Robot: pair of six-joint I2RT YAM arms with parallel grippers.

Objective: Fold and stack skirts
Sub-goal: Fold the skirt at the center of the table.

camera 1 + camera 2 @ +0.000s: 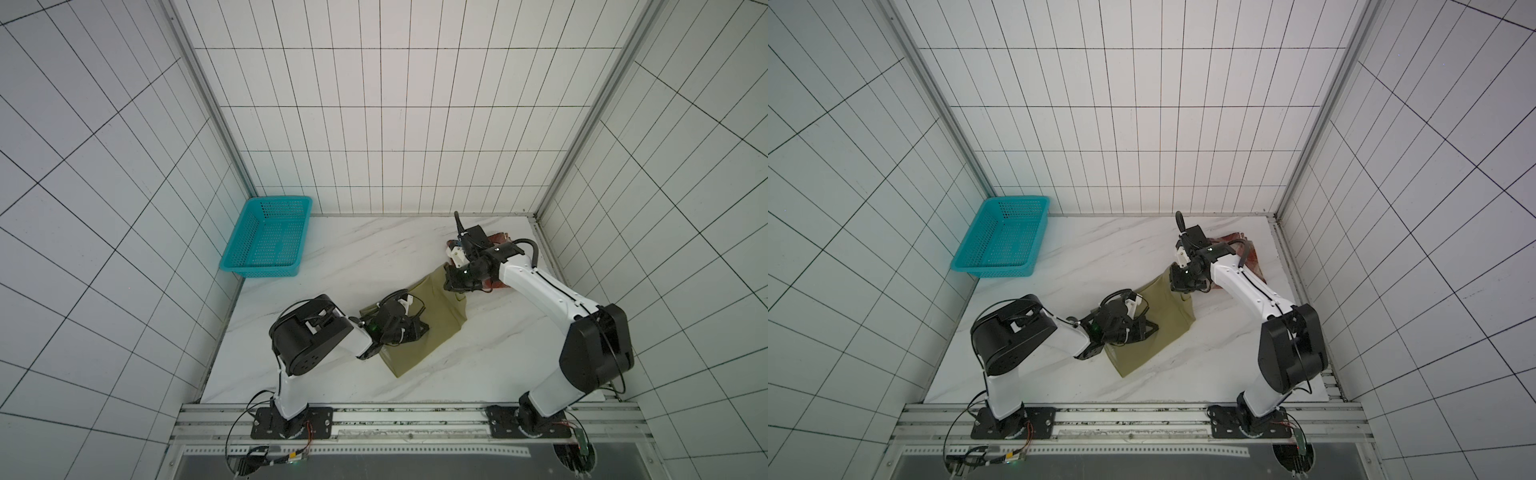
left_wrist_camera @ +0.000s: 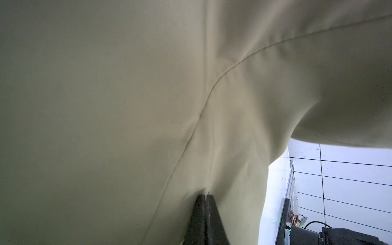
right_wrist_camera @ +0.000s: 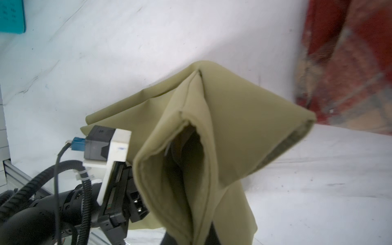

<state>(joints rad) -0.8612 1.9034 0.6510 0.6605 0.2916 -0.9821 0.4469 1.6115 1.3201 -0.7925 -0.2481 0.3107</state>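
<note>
Nearest the robot's base, the low corner of the olive skirt lies on the marble table, and from there the cloth runs diagonally away toward the far right. The left gripper is pinched tight on a fold of this olive cloth partway along it, its jaws pressed together with fabric caught at the tips. Farther out, the right gripper is clamped on the skirt's far end. In the right wrist view the cloth drapes over that gripper's fingers, with a hemmed opening gaping and one corner sticking out. The step in hand looks like carrying a fold of the olive skirt between the two grips. To do it well, both arms should travel together so the span between them stays lightly taut and does not sag or twist. The lifted edge should come down square on the resting edge, and the gaping opening should be flattened before either grip lets go. Behind the right gripper, the plaid skirt sits near the table's far right corner, partly hidden by the arm; I cannot tell whether the two skirts touch. The move should stay clear of it so the plaid cloth is not dragged. The teal basket stands well apart at the far left, with nothing visible in it.
</note>
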